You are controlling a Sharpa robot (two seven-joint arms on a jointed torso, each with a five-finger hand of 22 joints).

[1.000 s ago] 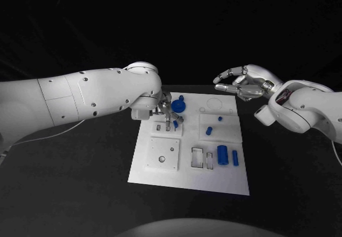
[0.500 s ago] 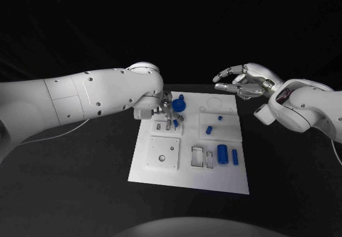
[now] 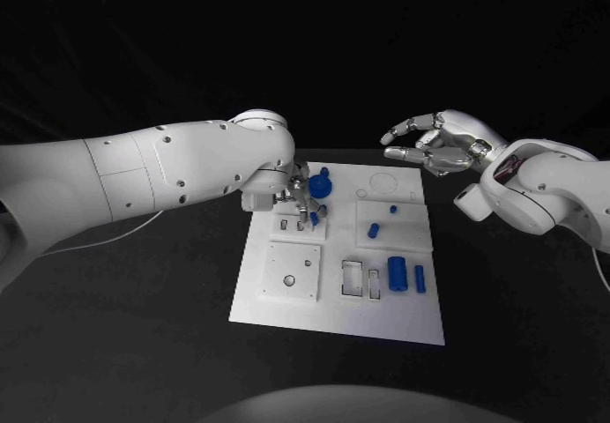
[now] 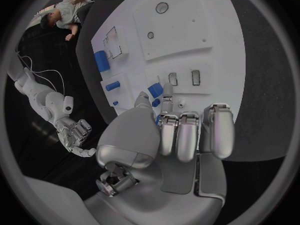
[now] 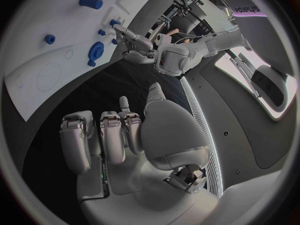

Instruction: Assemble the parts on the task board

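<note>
The white task board [image 3: 295, 308] lies in the middle of the black table. My left hand [image 3: 293, 203] hovers over its far left part, beside a round blue part [image 3: 319, 185]. Thumb and one finger pinch a small blue part [image 3: 314, 218] just above a small slotted block [image 3: 295, 227]. In the left wrist view the same blue part [image 4: 155, 91] sits at the fingertips [image 4: 166, 103] of my left hand [image 4: 178, 135]. My right hand [image 3: 434, 146] hangs in the air past the board's far right corner, fingers curled in with nothing in them; the right wrist view shows that hand [image 5: 119, 132] the same way.
Loose blue parts lie on the board's right half: a short peg [image 3: 373, 232], a tiny one [image 3: 391, 211], a thick cylinder [image 3: 397, 276] and a thin bar [image 3: 419, 280]. A square plate with a hole [image 3: 291, 274] and a slotted frame [image 3: 360, 279] sit nearer me.
My left hand has stayed in place with the small blue part. My right hand has barely moved.
</note>
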